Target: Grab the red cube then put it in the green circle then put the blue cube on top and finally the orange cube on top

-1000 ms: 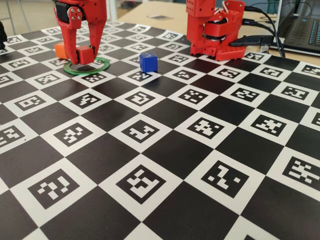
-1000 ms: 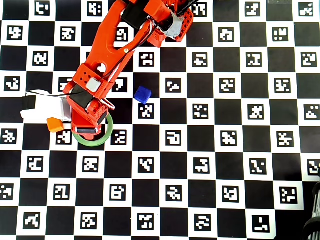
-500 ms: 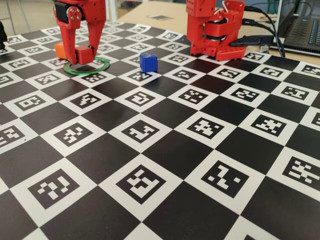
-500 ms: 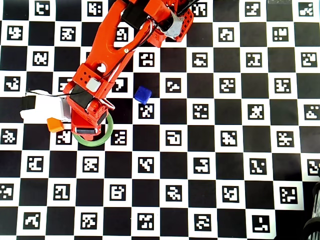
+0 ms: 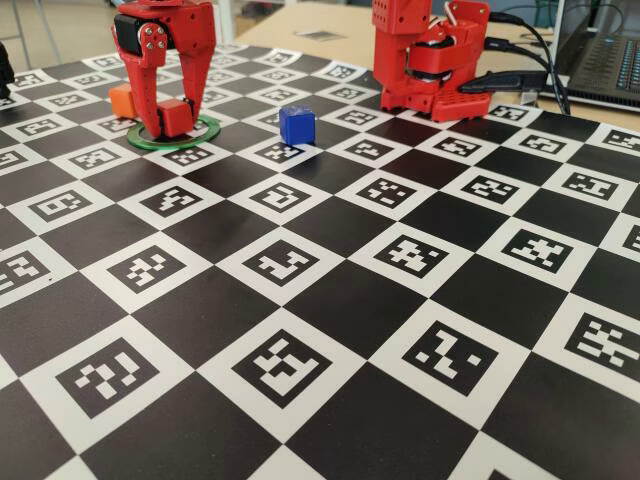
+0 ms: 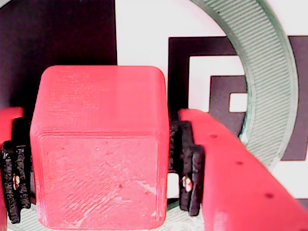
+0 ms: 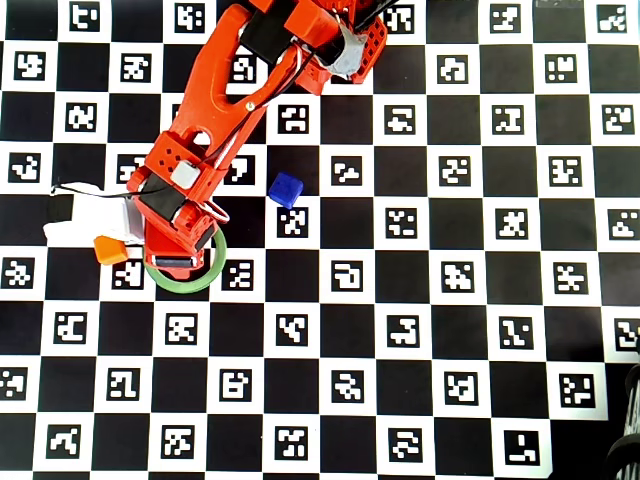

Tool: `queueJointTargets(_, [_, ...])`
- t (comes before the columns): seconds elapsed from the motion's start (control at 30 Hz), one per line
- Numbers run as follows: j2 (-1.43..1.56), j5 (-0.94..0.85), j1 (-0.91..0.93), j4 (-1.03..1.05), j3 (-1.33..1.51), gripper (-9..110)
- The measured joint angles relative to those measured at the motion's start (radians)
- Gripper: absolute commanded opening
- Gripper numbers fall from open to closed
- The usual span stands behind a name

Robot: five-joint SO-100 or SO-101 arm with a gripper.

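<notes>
Tool (image 5: 167, 122) gripping red cube (image 5: 174, 117) over green circle (image 5: 205, 131).

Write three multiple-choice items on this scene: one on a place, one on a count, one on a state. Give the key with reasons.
1. Where is the red cube?
A. beside the laptop
B. over the green circle
C. atop the blue cube

2. How many cubes show in the fixed view?
A. one
B. two
C. three

3. What is the gripper doing?
A. enclosing the red cube
B. hanging empty
C. holding the orange cube

Key:
1 B: the fixed view shows it at the ring.
2 C: red, blue and orange.
3 A: the wrist view shows the jaws on either side of the cube; whether they still press it is unclear.
</notes>
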Motion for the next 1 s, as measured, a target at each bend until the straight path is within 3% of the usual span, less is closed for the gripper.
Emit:
queueJointTargets(0.73, [0.0, 0.0, 0.0, 0.012, 0.0, 16])
queueJointTargets(1.0, [0.0, 0.015, 0.0, 0.014, 0.0, 34])
